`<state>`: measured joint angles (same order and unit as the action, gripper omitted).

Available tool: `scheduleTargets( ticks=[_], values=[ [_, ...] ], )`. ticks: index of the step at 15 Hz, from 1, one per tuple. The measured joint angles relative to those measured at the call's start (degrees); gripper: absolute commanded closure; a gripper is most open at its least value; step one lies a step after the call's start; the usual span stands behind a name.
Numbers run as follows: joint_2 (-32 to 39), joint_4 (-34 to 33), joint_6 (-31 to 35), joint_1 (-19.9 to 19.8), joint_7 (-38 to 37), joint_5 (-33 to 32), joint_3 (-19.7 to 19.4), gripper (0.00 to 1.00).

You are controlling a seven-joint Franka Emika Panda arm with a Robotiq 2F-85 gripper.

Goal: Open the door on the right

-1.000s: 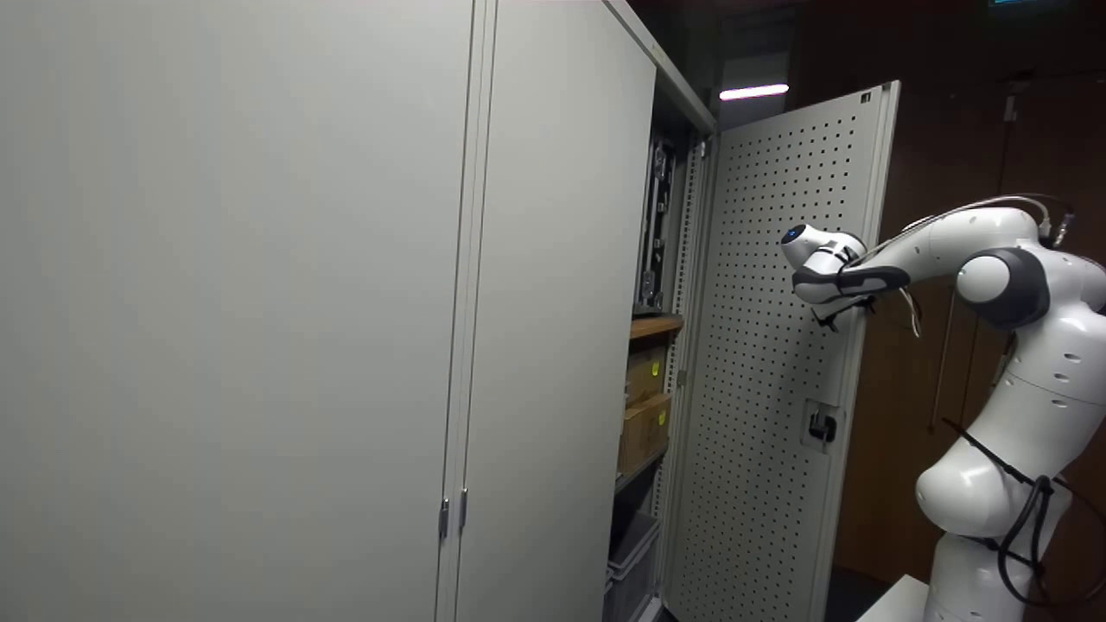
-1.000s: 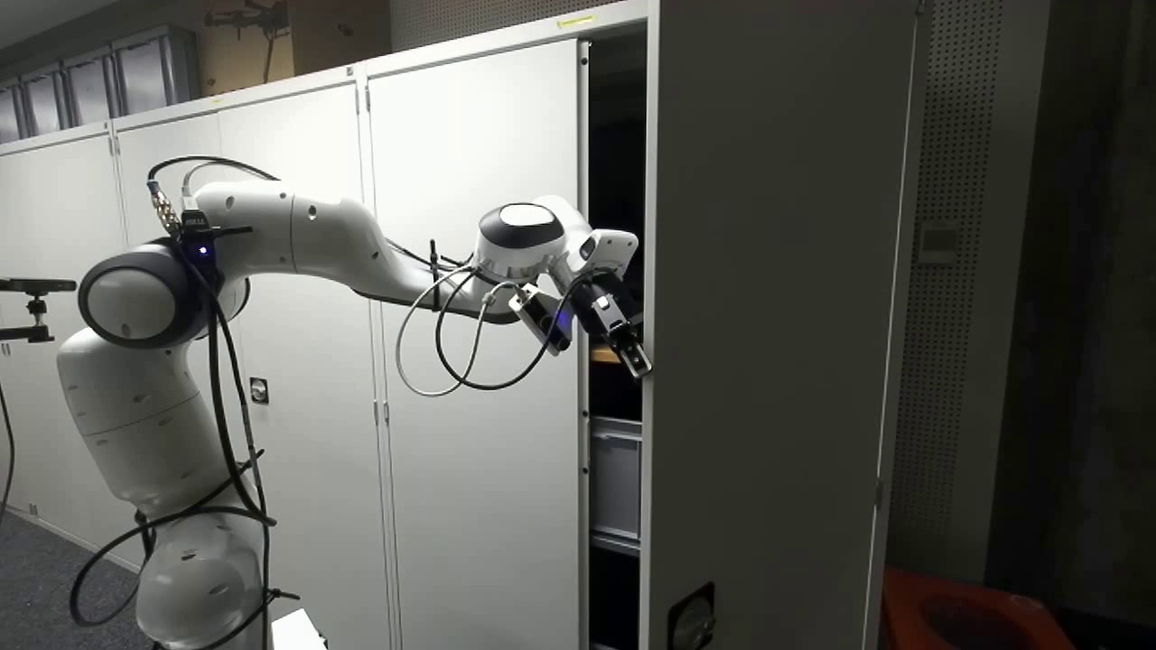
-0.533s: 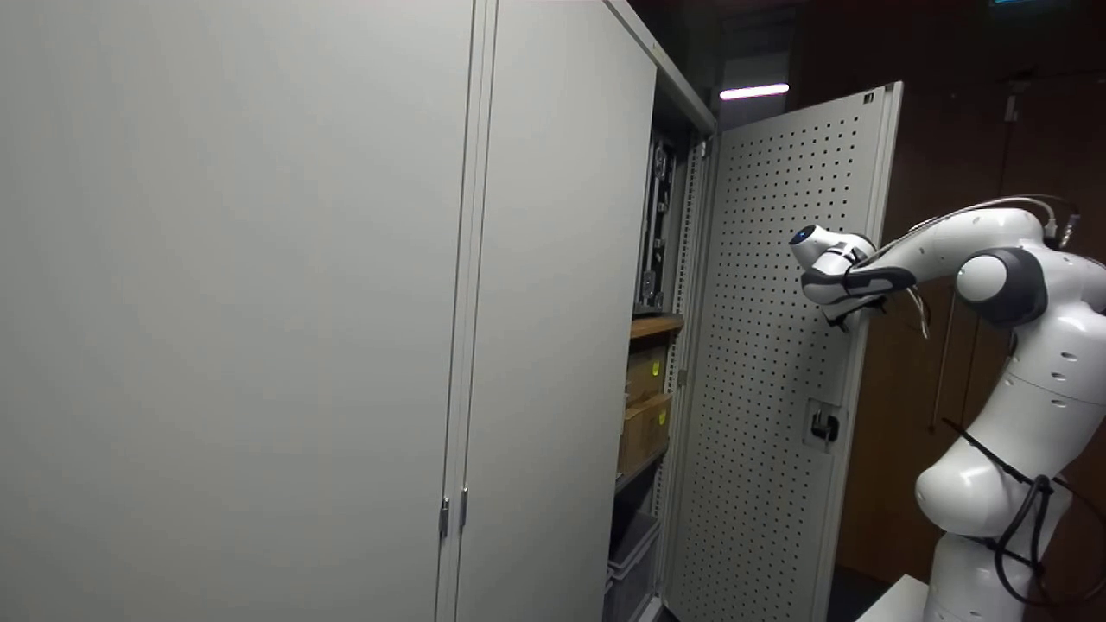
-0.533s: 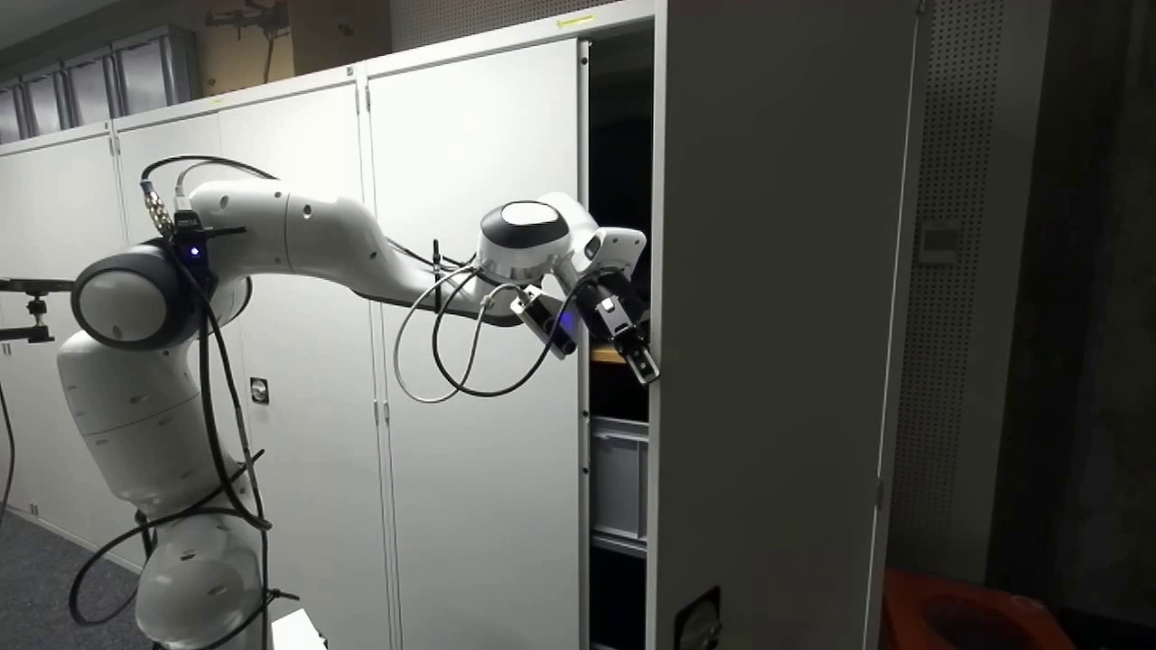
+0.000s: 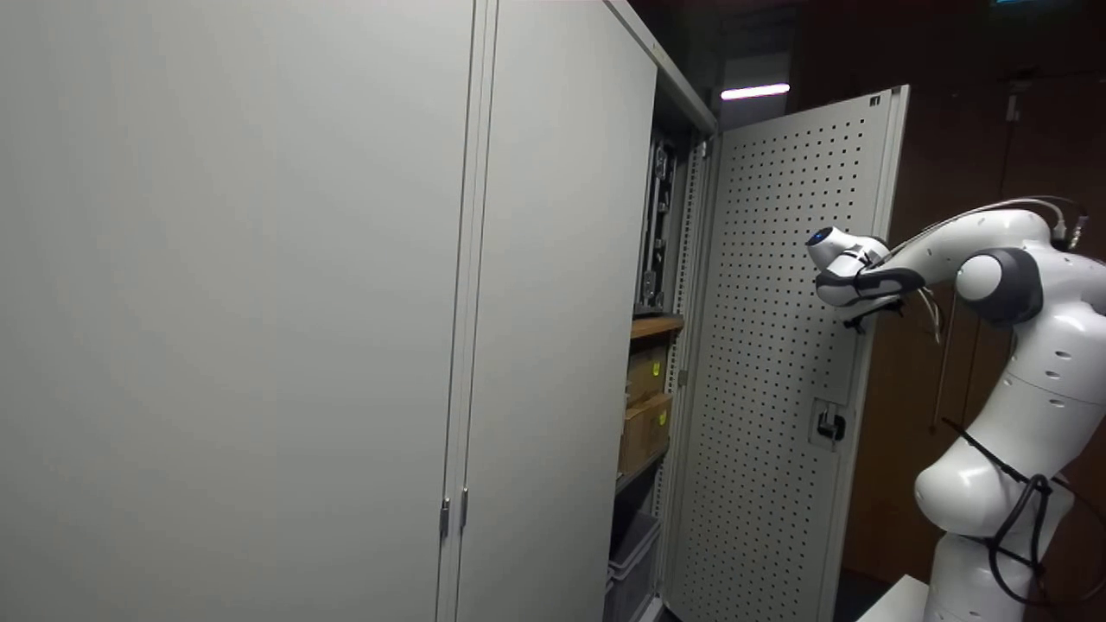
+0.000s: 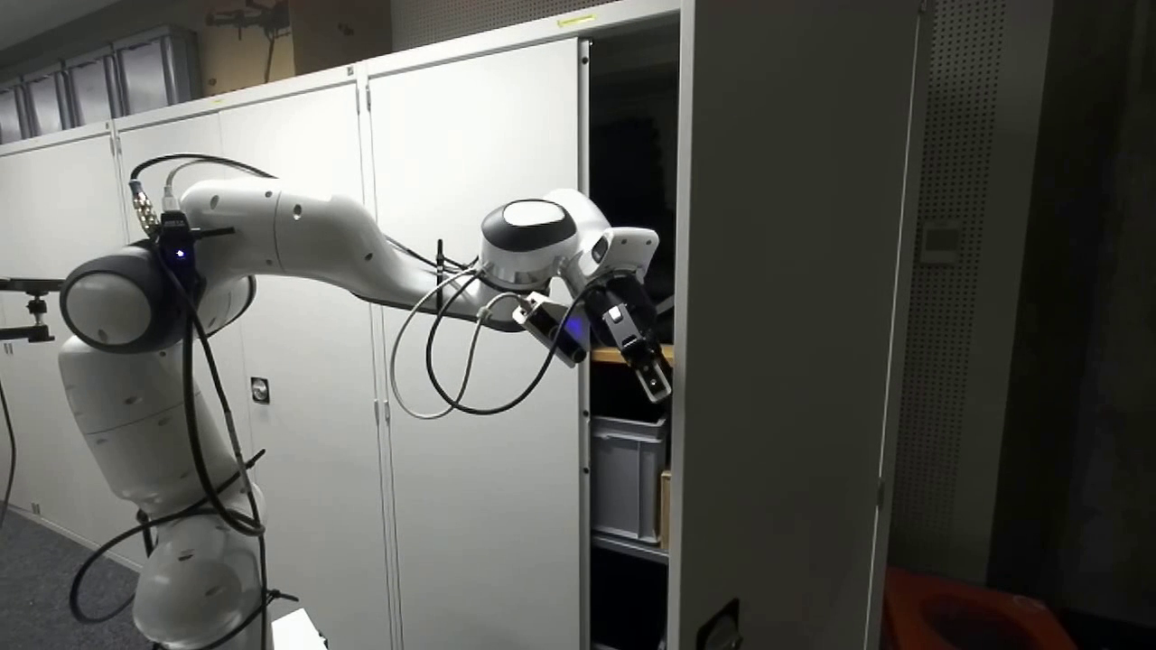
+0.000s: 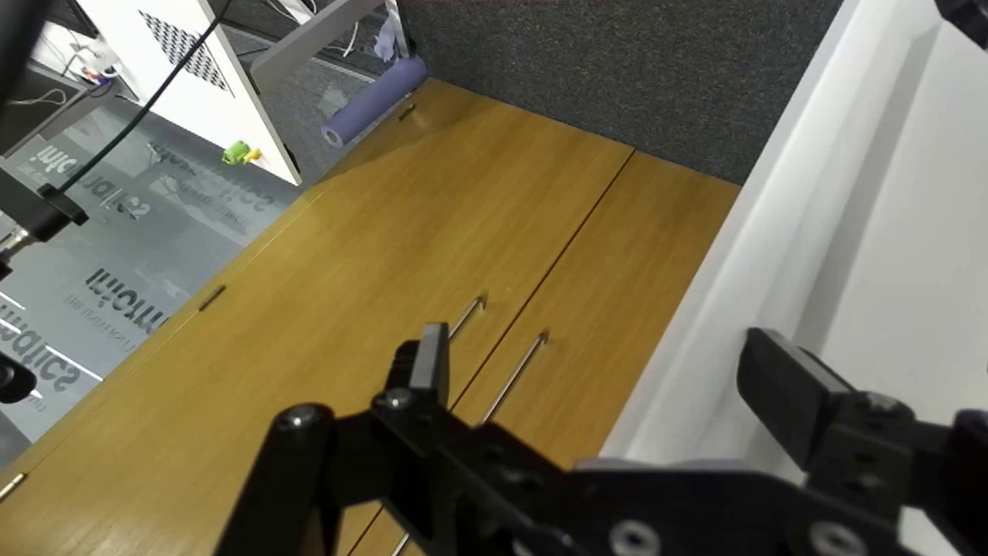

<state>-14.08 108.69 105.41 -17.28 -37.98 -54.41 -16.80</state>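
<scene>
The door (image 5: 769, 371) stands open at the end of the cabinet (image 6: 488, 46); its perforated inner face and dark latch (image 5: 831, 425) show in an exterior view, its plain outer face (image 6: 786, 316) in an exterior view. The gripper (image 7: 594, 351), near the door's free edge, has fingers (image 7: 432, 359) spread wide, clasping nothing; contact cannot be told. Only the wrist view shows inverted lettering (image 7: 123, 297), partly legible as "inform", and a purple roll (image 7: 374, 100). The arm (image 6: 316, 235) partly hides closed cabinet doors (image 6: 479, 451).
</scene>
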Motion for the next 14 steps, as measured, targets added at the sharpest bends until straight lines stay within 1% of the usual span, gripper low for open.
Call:
scheduleTargets(
  ticks=[8,14],
  values=[
    [0.4,0.0,4.5,-0.8,-2.0,1.2,-2.7,0.0],
    [1.3,0.0,8.2,-2.0,-2.1,4.2,-4.6,0.0]
  ],
)
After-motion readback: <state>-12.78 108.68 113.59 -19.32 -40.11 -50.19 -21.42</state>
